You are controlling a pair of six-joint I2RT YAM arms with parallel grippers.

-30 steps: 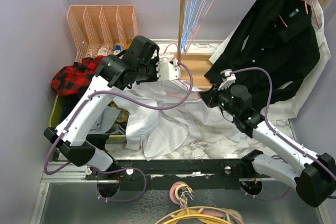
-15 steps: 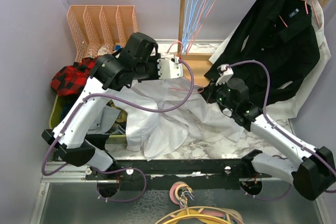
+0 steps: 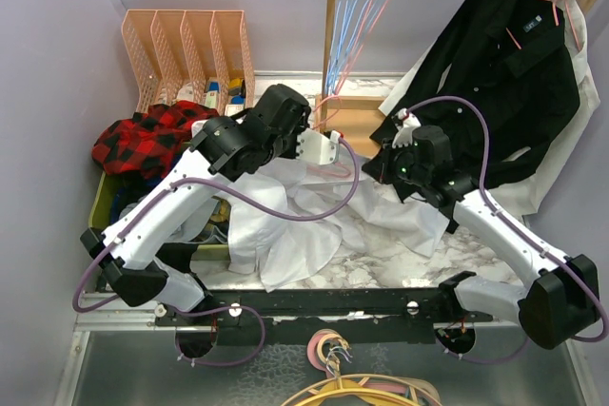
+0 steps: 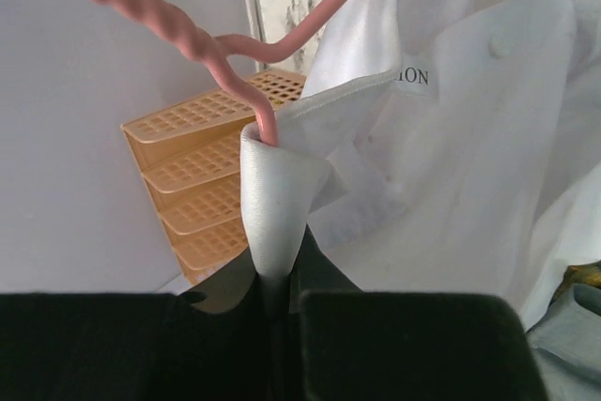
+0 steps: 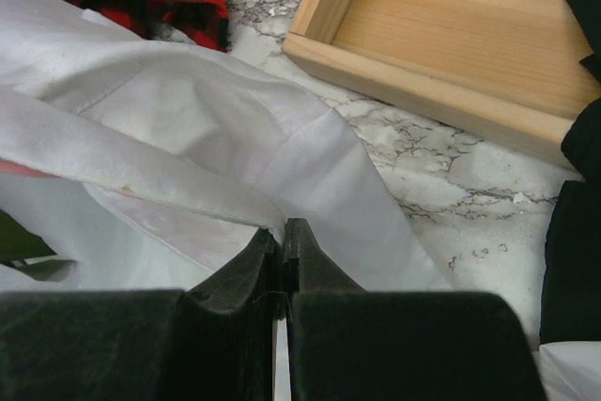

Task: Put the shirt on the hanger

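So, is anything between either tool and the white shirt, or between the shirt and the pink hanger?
Nothing visible. The left tool is shut on the collar of the shirt, right where the wire of the hanger meets the fabric. The right tool is shut on another fold.

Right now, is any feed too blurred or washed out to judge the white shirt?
Top external: even light, sharp, though the shirt is bright and its folds faint. Left wrist: the hanger close to the lens looks slightly soft; the label letters are readable. Right wrist: seams and the marble tabletop crisp, no glare.
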